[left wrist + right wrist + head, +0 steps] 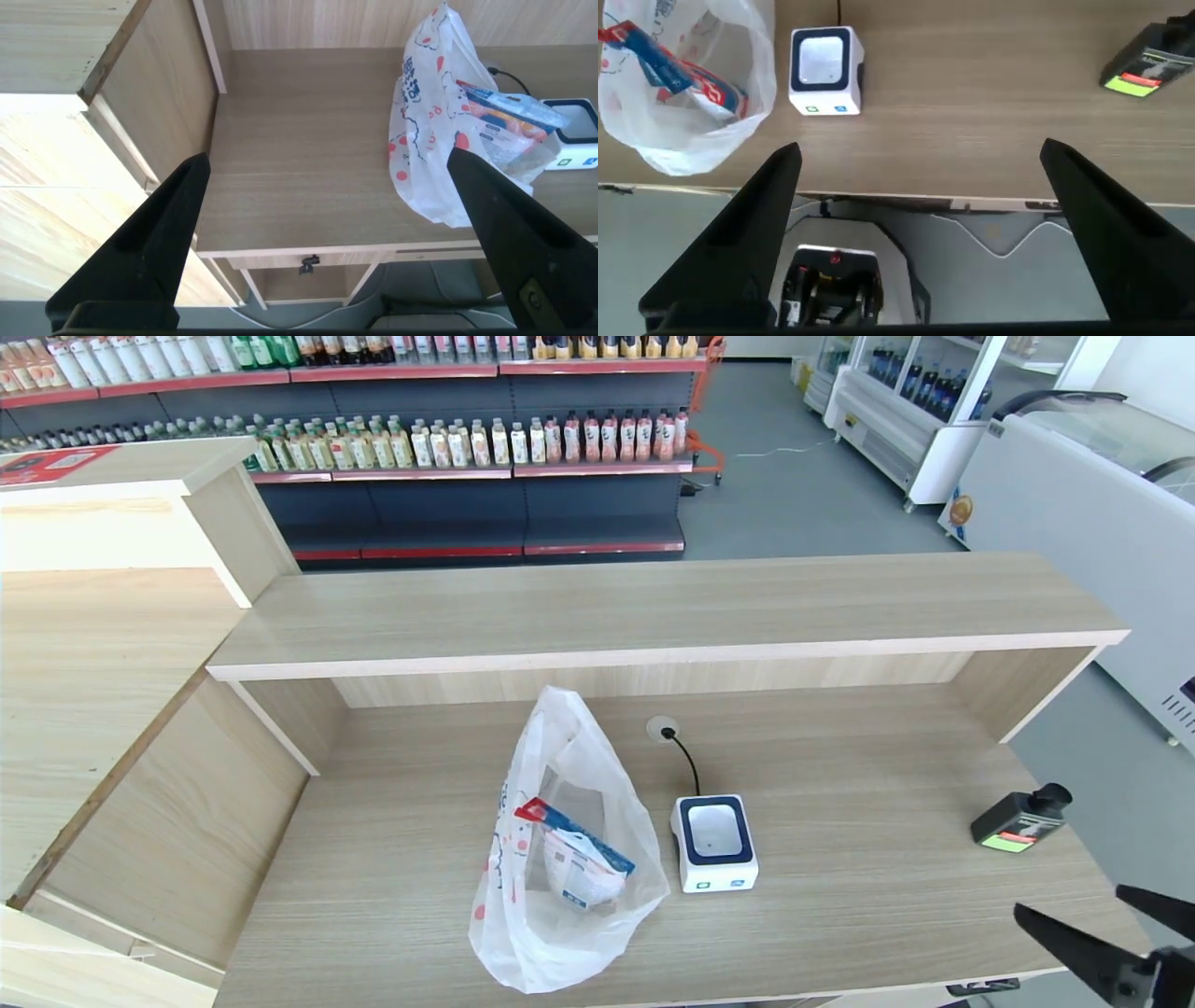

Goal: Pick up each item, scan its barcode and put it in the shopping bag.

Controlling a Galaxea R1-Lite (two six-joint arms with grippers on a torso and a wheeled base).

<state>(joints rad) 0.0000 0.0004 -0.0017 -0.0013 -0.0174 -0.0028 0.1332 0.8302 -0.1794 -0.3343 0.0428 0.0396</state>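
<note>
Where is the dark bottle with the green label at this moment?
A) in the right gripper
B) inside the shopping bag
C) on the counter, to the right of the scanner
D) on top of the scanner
C: the dark bottle lies on the counter, far right of the barcode scanner, apart from the shopping bag and the open right gripper.

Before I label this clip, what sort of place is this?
Most likely a small shop's checkout: a barcode scanner sits on the counter beside a shopping bag, with shelves of bottled drinks behind.
</note>
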